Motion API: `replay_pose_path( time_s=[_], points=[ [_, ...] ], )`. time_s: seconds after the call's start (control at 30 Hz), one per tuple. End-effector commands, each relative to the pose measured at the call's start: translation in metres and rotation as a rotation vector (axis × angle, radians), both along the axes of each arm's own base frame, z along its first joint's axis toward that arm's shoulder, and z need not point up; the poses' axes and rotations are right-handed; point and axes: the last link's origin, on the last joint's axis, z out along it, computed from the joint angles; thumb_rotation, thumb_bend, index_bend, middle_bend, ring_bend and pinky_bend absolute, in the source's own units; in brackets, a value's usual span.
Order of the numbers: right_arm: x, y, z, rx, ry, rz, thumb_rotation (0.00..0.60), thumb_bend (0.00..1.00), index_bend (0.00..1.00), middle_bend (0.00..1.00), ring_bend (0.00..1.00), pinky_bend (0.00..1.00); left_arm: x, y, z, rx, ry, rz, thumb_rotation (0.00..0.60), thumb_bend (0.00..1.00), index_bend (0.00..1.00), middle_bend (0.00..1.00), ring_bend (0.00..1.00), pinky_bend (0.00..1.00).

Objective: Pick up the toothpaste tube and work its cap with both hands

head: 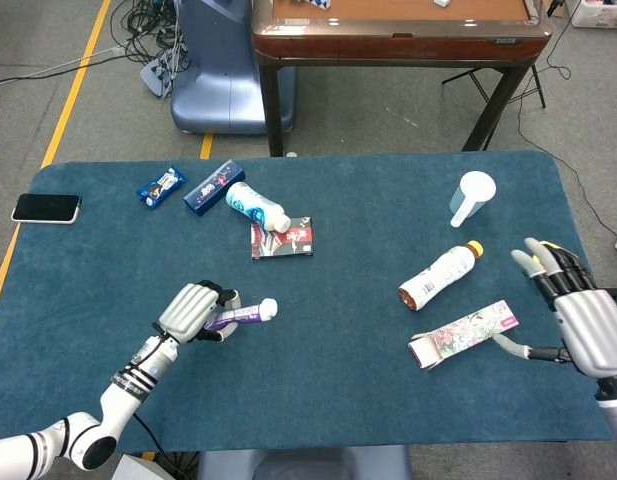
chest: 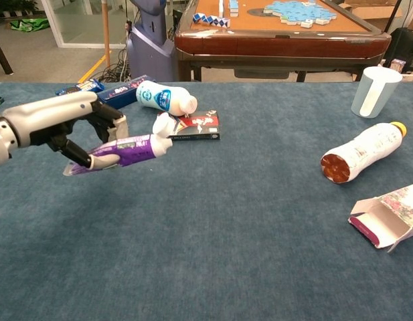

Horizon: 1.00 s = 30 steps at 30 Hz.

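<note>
My left hand (head: pixel 193 311) (chest: pixel 62 127) grips a purple toothpaste tube (chest: pixel 122 152) (head: pixel 234 316) and holds it clear of the blue table, its white cap (chest: pixel 164 125) (head: pixel 269 307) pointing right and slightly up. The tube's flat tail sticks out on the left below the hand. My right hand (head: pixel 576 310) shows only in the head view, at the table's right edge, with fingers spread and nothing in it, far from the tube.
A white bottle (head: pixel 257 206), a dark booklet (head: pixel 281 238), a blue box (head: pixel 213 186) and a snack pack (head: pixel 160 186) lie at the back left. At the right lie a drink bottle (head: pixel 440 275), an open carton (head: pixel 464 334), a cup (head: pixel 472 197) and a yellow tub (head: pixel 553 262). A phone (head: pixel 46 208) is far left.
</note>
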Motion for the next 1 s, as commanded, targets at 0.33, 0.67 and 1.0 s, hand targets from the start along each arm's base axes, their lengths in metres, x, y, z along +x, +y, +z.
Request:
replay_pose_path(
  time_s=[0.33, 0.67, 1.0],
  points=[
    [0.100, -0.043, -0.048, 0.248, 0.128, 0.293, 0.160, 0.50, 0.13, 0.04, 0.00, 0.00, 0.039, -0.010, 0.014, -0.071, -0.102, -0.067, 0.600, 0.45, 0.56, 0.65, 0.45, 0.32],
    [0.143, -0.058, -0.086, 0.377, 0.156, 0.378, 0.000, 0.51, 0.14, 0.04, 0.00, 0.00, 0.054, -0.005, 0.006, -0.103, -0.096, -0.049, 0.600, 0.45, 0.56, 0.65, 0.45, 0.32],
    [0.166, -0.064, -0.121, 0.456, 0.198, 0.426, 0.000, 0.53, 0.15, 0.04, 0.00, 0.00, 0.065, 0.006, 0.005, -0.109, -0.114, -0.012, 0.600, 0.45, 0.56, 0.66, 0.45, 0.32]
  ],
)
